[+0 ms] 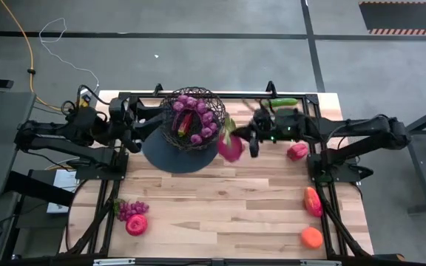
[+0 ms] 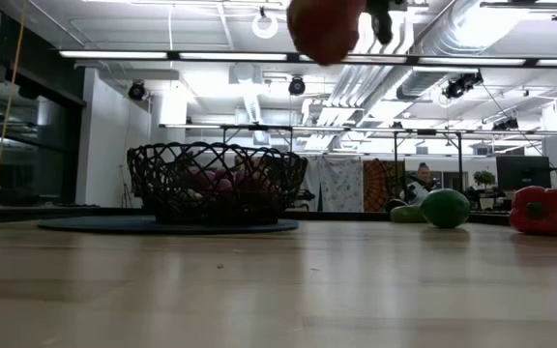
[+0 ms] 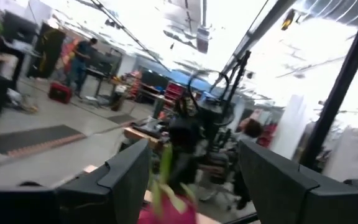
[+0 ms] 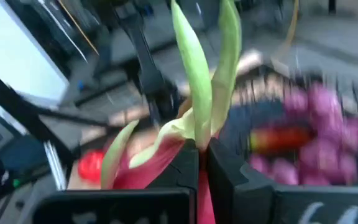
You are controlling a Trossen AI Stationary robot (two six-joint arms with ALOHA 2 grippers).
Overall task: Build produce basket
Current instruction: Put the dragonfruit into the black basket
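Observation:
The black wire basket (image 1: 192,118) stands on a flat dark disc (image 1: 170,157) at the far middle of the table. It holds purple onion-like bulbs and a red chili (image 1: 186,123). The pink dragon fruit (image 1: 230,145) hangs in the air just right of the basket, with my right gripper (image 1: 243,140) shut on it. In the low view the dragon fruit (image 2: 325,27) is high above the tabletop. My left gripper (image 1: 140,127) hovers open at the basket's left side, its fingers (image 3: 129,171) apart with nothing between them. My right gripper pinches the dragon fruit between its two fingers (image 4: 182,168) at the base of its green leafy scales (image 4: 194,124), which stick out past the fingertips. The fingers reach in about level from the table's right side. The fruit's pink body (image 4: 145,168) hangs beside them, clear of table and basket.
A cucumber (image 1: 283,102) lies at the far edge on the right. A red fruit (image 1: 297,151), a red-orange piece (image 1: 313,201) and an orange (image 1: 311,236) lie along the right side. Grapes and a red fruit (image 1: 136,224) lie near left.

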